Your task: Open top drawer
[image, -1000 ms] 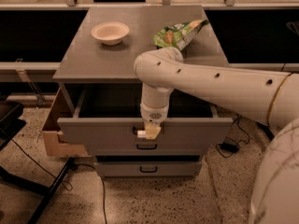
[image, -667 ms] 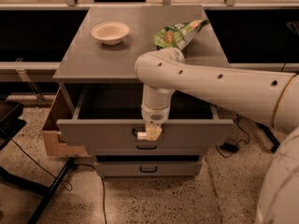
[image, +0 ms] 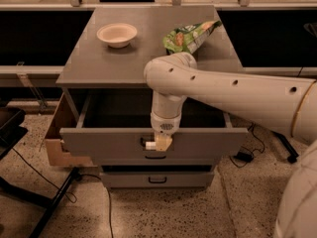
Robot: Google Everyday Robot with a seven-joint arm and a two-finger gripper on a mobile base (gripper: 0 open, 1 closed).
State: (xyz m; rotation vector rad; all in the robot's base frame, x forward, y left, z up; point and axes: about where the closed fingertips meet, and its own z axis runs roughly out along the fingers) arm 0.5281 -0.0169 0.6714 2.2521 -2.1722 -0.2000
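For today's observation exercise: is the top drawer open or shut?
Open. The top drawer stands well forward of the cabinet top, its inside exposed. The gripper sits at the middle of its front.

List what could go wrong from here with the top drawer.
The top drawer is already well out with the gripper at its handle; pulling further might overrun its stop or drag the cabinet forward. A jolt could shift the bowl and green bag on the cabinet top.
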